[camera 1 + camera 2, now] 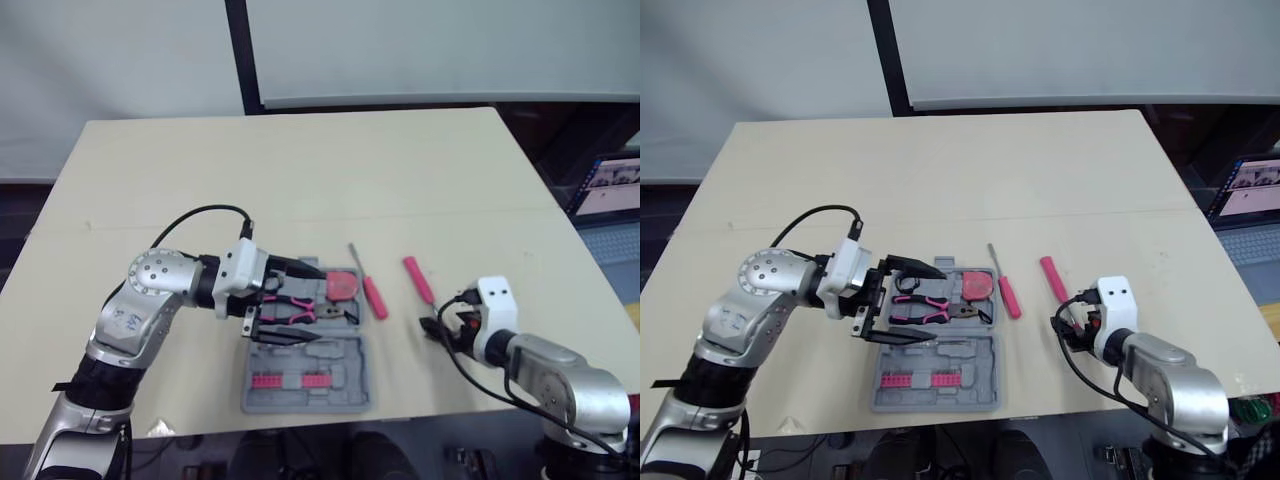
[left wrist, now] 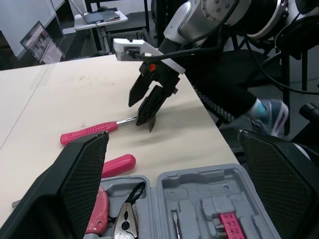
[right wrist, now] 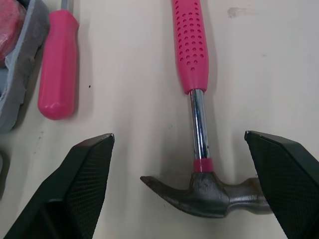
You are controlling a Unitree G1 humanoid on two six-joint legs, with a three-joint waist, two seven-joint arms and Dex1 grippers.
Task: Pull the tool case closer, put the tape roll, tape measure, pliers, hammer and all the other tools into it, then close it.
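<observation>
Hammer (image 3: pixel 198 124) lies on the table (image 3: pixel 124 99), head between the right tool's (image 3: pixel 179 135) wide-open fingers.

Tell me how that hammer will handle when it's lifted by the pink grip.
The hammer is probably head-heavy: its steel head is bulky against the thin shaft, so held by the grip it may tip head-down. The dotted pink grip likely resists slipping; the shiny shaft may be slicker.

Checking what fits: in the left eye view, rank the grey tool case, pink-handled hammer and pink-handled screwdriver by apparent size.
Largest: the open grey plastic tool case. The pink-handled hammer and pink-handled screwdriver look about equally long, so I won't rank them.
</observation>
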